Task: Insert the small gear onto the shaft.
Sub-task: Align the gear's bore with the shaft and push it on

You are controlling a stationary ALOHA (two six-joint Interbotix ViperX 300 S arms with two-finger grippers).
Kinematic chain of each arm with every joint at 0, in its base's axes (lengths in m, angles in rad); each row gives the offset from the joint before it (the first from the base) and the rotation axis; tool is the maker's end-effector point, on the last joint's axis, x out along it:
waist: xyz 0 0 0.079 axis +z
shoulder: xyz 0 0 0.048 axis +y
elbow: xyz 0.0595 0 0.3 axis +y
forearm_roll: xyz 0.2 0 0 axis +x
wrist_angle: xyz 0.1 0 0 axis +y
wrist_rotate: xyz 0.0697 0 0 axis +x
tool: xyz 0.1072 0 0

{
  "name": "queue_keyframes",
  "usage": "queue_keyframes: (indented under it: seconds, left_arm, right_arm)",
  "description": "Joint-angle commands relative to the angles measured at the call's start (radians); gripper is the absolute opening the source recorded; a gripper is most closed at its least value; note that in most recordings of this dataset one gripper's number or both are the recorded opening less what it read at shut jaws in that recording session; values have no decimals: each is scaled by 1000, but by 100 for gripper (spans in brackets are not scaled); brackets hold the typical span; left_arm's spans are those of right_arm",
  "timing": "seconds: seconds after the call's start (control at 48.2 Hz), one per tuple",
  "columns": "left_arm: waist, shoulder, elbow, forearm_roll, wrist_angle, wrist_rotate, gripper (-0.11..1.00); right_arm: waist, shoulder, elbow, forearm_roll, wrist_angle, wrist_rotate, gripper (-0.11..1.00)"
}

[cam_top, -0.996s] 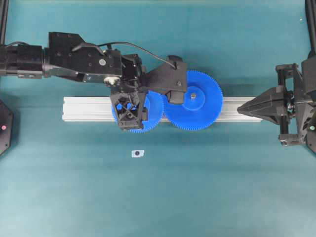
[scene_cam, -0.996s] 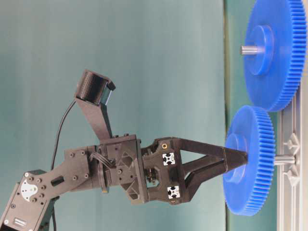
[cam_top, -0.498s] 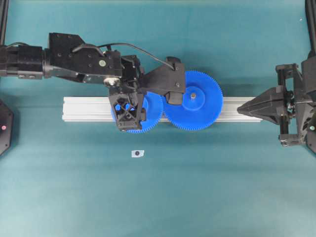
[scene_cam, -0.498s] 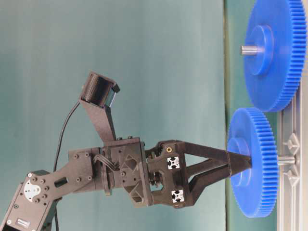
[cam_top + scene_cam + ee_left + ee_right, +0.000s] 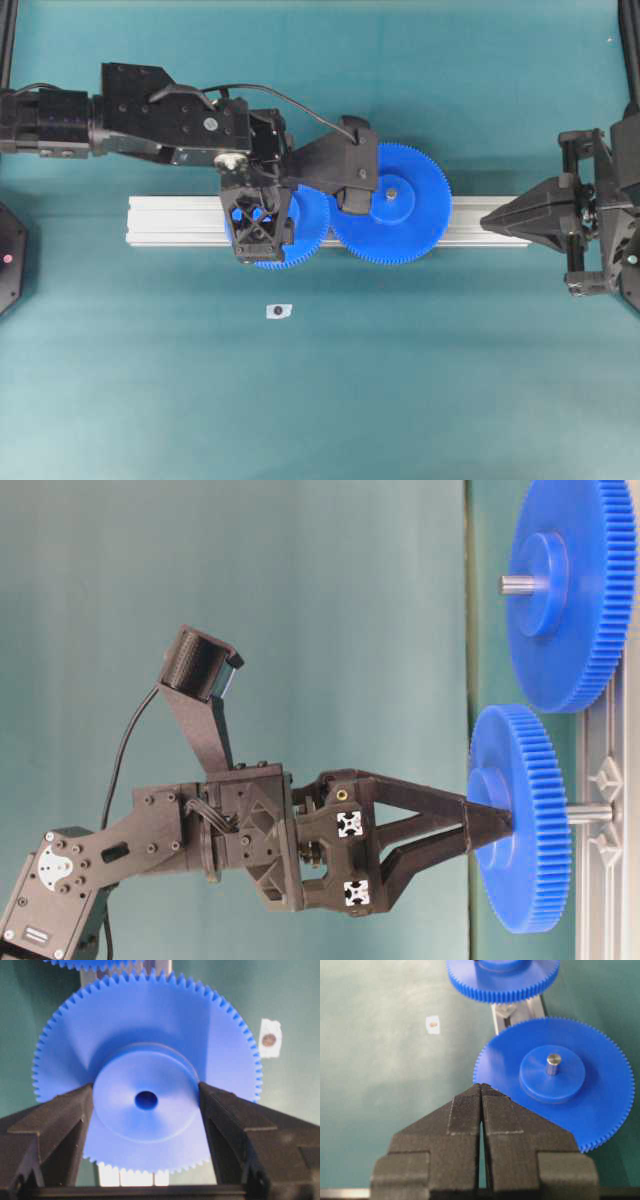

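Observation:
My left gripper (image 5: 262,226) is shut on the small gear (image 5: 145,1035), a blue toothed disc, with its black fingers (image 5: 65,1115) pressed on either side of the raised hub. The gear (image 5: 515,820) stands level over the rail, and the grey shaft (image 5: 590,813) shows between the gear's underside and the rail. From above the shaft is hidden under the gear (image 5: 308,222) and the gripper. The hub's centre hole looks dark and no pin tip shows in it. My right gripper (image 5: 487,222) is shut and empty at the rail's right end, its tips (image 5: 481,1086) short of the larger gear.
A larger blue gear (image 5: 400,205) with a grey pin at its hub sits on the aluminium rail (image 5: 170,220), its teeth beside the small gear's. A small white square chip (image 5: 278,311) lies on the teal mat in front of the rail.
The left gripper first carried the small gear toward the rail, then drew it slightly back, so more of the shaft shows beneath it. The right arm has not moved.

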Motion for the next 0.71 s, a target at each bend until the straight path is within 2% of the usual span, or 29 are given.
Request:
queue_keyframes:
  seconds: [0.0, 0.394, 0.519, 0.685]
  left_arm:
    - [9, -23, -29, 5, 14, 2, 70]
    - [5, -17, -31, 3, 14, 3, 71]
    - [5, -15, -32, 3, 14, 3, 78]
    - [-2, -20, -49, 5, 17, 2, 77]
  right_arm:
    - [-2, 3, -12, 2, -5, 12, 0]
    - [-2, 3, -9, 2, -5, 12, 0]
    - [-2, 3, -11, 2, -5, 14, 0]
    - [-2, 3, -11, 2, -5, 14, 0]
